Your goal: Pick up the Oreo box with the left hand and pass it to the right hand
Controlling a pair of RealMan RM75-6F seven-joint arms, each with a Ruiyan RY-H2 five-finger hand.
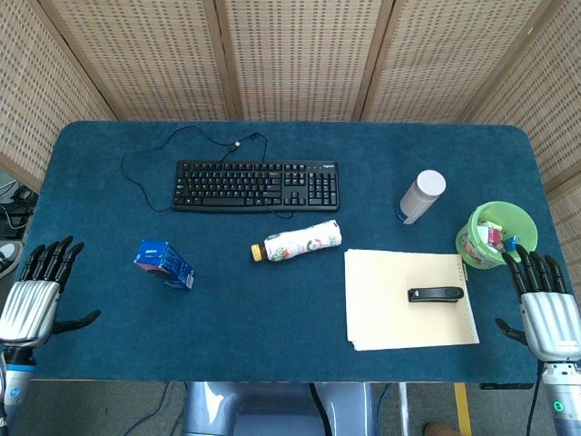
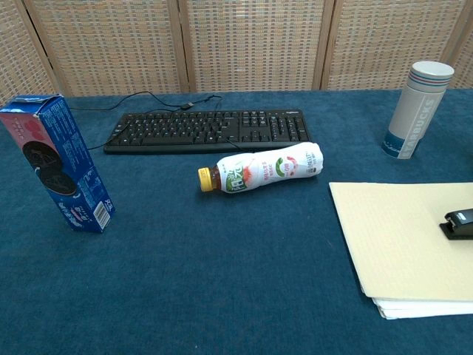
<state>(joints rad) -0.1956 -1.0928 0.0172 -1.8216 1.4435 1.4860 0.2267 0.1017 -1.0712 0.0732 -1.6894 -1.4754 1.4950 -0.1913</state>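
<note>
The blue Oreo box stands upright on the blue table at the left; the chest view shows the box leaning slightly, with cookies printed on its side. My left hand hovers at the table's left front corner, fingers spread and holding nothing, a hand's width left of the box. At the right front corner my right hand is likewise spread and holds nothing. Neither hand shows in the chest view.
A black keyboard with its cable lies at the back. A drink bottle lies on its side mid-table. A cream folder carries a black stapler. A white tumbler and a green bowl stand right.
</note>
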